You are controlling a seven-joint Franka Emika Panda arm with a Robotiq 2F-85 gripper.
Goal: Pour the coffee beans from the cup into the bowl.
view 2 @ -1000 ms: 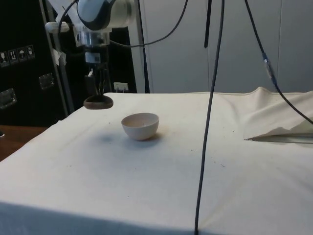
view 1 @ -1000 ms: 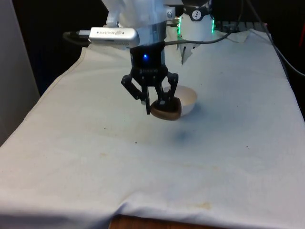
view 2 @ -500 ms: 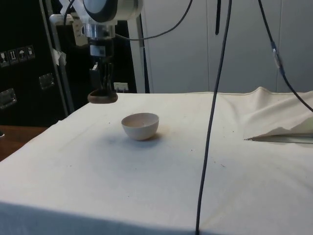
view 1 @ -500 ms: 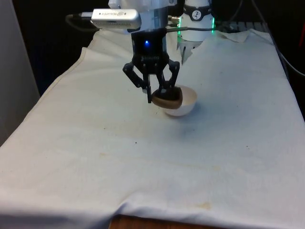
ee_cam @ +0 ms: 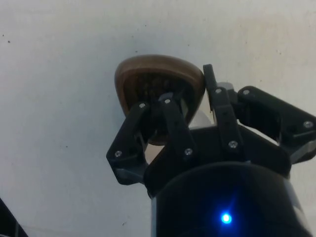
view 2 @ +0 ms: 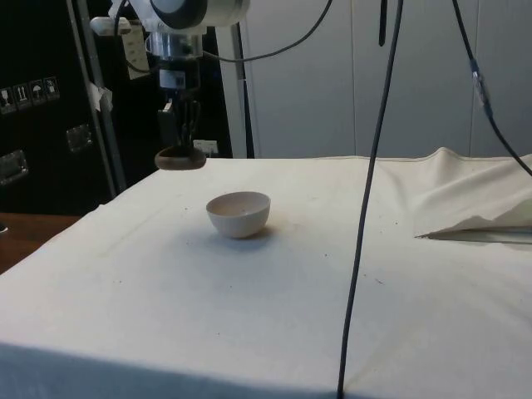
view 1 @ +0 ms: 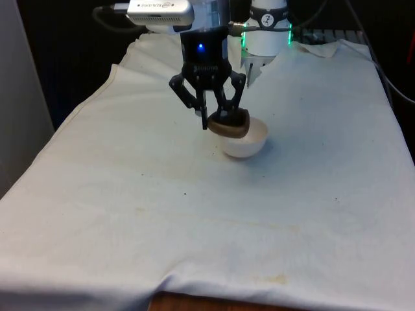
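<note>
Brown wooden cup (view 1: 228, 123) held aloft (level); white bowl (view 1: 245, 138) upright on cloth.

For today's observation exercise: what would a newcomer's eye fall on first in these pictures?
First, the black end effector holding a brown wooden cup in the air, level. Next, the white bowl standing alone on the white cloth; in the side view the cup hangs above and beside it.

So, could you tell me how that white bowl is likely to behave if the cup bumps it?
The white bowl has a rounded underside and stands free on the cloth, so it may rock or slide. It looks rigid, perhaps breakable. The cup in the tool hangs above it.
</note>
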